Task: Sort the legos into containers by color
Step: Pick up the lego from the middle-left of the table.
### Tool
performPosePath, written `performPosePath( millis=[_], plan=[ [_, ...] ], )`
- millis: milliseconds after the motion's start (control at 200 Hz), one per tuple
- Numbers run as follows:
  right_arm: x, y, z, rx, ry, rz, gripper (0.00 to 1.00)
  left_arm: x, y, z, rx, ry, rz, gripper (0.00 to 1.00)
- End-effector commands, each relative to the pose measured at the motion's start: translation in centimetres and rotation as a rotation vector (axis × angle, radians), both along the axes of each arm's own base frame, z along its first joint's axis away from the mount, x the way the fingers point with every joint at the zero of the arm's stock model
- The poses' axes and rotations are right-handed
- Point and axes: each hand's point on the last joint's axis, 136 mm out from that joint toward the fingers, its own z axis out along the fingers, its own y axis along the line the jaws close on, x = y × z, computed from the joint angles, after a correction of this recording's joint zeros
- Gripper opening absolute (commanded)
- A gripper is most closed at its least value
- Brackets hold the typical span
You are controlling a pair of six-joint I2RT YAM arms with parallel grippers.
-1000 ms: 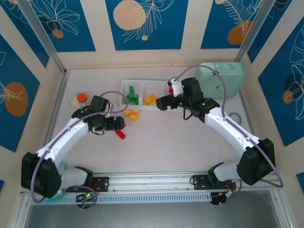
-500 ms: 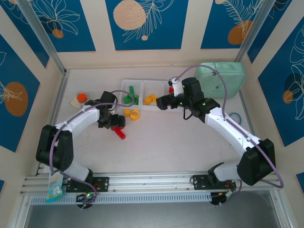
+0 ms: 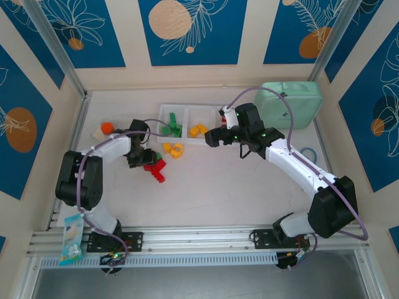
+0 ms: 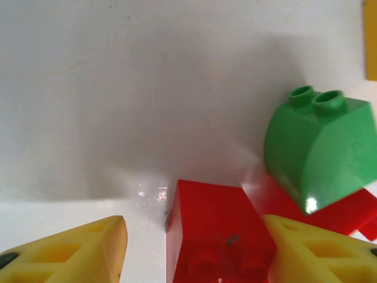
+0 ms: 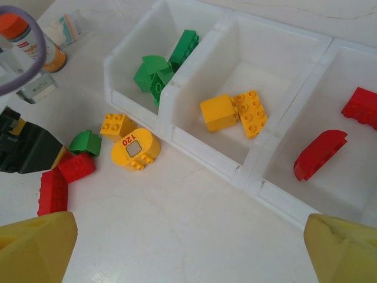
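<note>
**RED BRICK PICK-UP: LEFT GRIPPER AT THE LOOSE PILE**

**Step in hand.** The left gripper (image 4: 194,239) sits low over the surface (image 4: 147,88), at the loose pile in front of the tray's left end. Its jaws stand part-way apart and straddle a red brick (image 4: 215,224). On the right of the wrist view the finger meets the brick's edge. On the left a strip of bare surface shows between finger and brick, so the brick is not clamped. A green brick (image 4: 318,150) lies just beside it, resting against a second red brick (image 4: 353,212), with a third close by.

**Remaining loose pieces.** A square yellow brick (image 5: 118,125) and a rounded yellow brick (image 5: 135,150) lie touching each other between that pile and the tray (image 5: 203,154).

**Tray contents.** The left compartment holds green bricks (image 5: 159,68), the middle one holds yellow pieces (image 5: 235,112), and the right one holds red pieces (image 5: 321,154).

**Right arm.** The right gripper (image 5: 188,247) hovers in front of the tray with its jaws wide apart and nothing between them.

**Next move (judgement).**
1. Bring the left jaws together on the red brick until both fingers bear on it. Take care not to nudge the green brick alongside.
2. Lift clear of the pile.
3. Carry the brick to the right compartment. This is the farthest from the left arm, and the path crosses the other two compartments.
4. Watch the clearance to the right arm, which is near that end of the tray.

Sorting appears partly done, with six bricks left on the surface.
</note>
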Motion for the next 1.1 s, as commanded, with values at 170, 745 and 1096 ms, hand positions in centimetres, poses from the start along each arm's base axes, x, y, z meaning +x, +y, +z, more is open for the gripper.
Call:
performPosePath(
  millis=[170, 745, 1096],
  plan=[
    [0.2, 0.3, -0.7, -0.009, 0.043, -0.006, 0.99, -0.7, 1.3, -1.2, 0.033, 0.035, 0.030, 0.52],
    [0.2, -1.8, -0.6, -0.073, 0.009, -0.104, 0.99, 0.1, 0.8, 6.0, -0.102, -0.173, 0.130, 0.19],
    [-1.7, -0.7, 0.3, 0.111, 0.115, -0.094, 0.99, 8.8, -3.6, 13.2, -0.274, -0.343, 0.061, 0.18]
  ],
)
